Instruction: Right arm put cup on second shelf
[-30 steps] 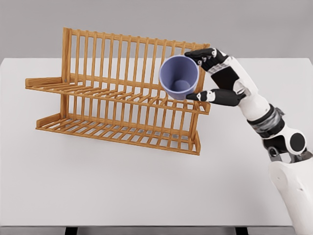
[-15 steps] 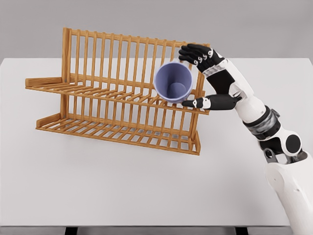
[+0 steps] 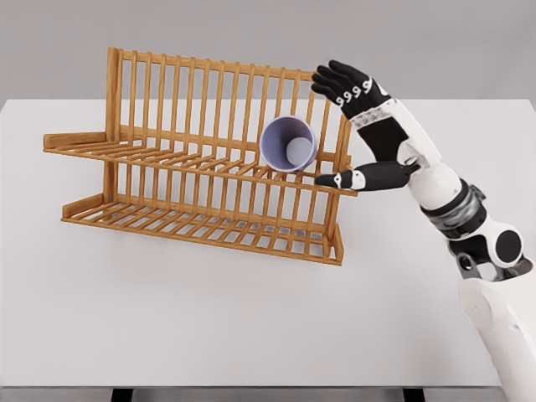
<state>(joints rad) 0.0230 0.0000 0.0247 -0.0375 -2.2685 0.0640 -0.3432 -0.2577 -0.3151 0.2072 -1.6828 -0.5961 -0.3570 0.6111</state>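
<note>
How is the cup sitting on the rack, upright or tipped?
Roughly upright: the cup stands on its base on the upper shelf, mouth facing the camera.

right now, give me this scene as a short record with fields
cup: purple, standing roughly upright on the upper tier, mouth toward the camera
rack: wooden, two tiers, on the white table
right hand: fingers spread, beside the cup, holding nothing
left arm: not in view
lower tier: nothing on it

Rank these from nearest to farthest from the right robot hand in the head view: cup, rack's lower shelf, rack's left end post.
1. cup, just left of the right robot hand, on the upper shelf.
2. lower shelf, below and left.
3. left end post, at the rack's far left.
</note>
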